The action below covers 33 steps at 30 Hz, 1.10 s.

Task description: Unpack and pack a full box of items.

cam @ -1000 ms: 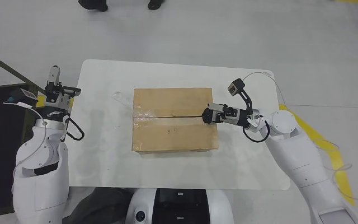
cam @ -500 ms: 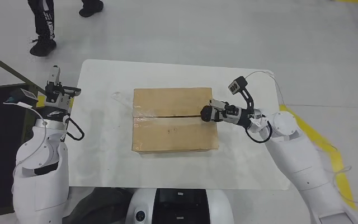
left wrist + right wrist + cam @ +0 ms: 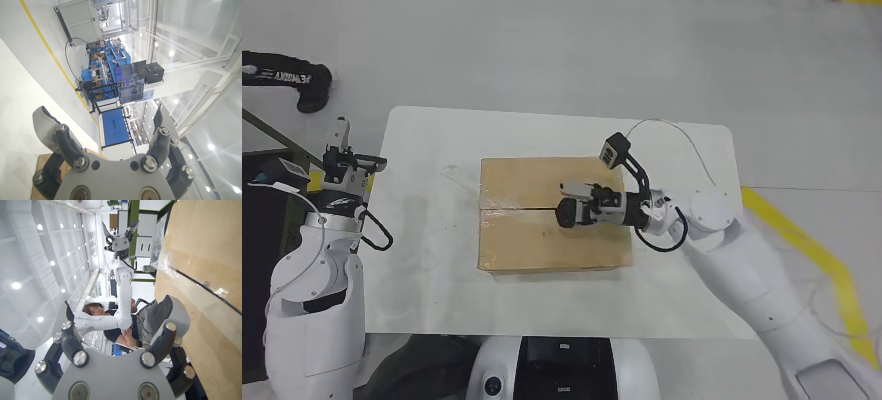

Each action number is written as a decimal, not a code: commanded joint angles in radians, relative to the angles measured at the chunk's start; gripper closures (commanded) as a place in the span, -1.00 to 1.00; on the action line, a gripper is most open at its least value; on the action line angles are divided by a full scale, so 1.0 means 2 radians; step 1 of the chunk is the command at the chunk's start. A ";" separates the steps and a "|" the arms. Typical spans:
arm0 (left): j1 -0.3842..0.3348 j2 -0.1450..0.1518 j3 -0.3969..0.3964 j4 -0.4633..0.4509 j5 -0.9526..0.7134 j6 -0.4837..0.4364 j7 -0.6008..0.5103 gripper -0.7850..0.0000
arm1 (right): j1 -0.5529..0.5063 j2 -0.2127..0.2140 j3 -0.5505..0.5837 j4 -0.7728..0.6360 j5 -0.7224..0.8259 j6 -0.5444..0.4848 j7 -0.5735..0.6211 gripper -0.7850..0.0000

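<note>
A closed cardboard box (image 3: pixel 542 235) sits mid-table, its two top flaps meeting at a seam (image 3: pixel 532 208). Crumpled clear tape (image 3: pixel 500 204) clings to the seam's left end. My right gripper (image 3: pixel 564 206) hovers over the seam near the middle of the lid, pointing left. In the right wrist view this gripper (image 3: pixel 117 311) is open and holds nothing, with the box (image 3: pixel 208 256) right beside one finger. My left gripper (image 3: pixel 339 132) is raised at the table's left edge, away from the box. It is open and empty in its own view (image 3: pixel 100 113) and seen from the right wrist (image 3: pixel 120 228).
The white table (image 3: pixel 422 280) has bare surface all round the box. A scrap of clear plastic film (image 3: pixel 455 174) lies by the box's far left corner. A dark cabinet (image 3: pixel 252 230) stands off the table's left side.
My right gripper has moved left along the seam, from the box's right edge to near the lid's middle. The left arm has stayed still.
</note>
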 commanded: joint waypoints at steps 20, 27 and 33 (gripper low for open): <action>0.000 0.000 0.000 0.000 0.000 0.000 0.000 -1.00 | 0.063 -0.049 -0.077 0.066 0.026 -0.010 -0.037 -1.00; 0.000 0.000 0.000 0.000 0.000 0.000 0.000 -1.00 | 0.054 -0.050 -0.074 0.054 0.026 -0.007 -0.052 -1.00; 0.000 0.000 0.000 0.000 0.000 0.000 0.000 -1.00 | 0.071 -0.067 -0.098 0.037 0.015 0.020 -0.093 -1.00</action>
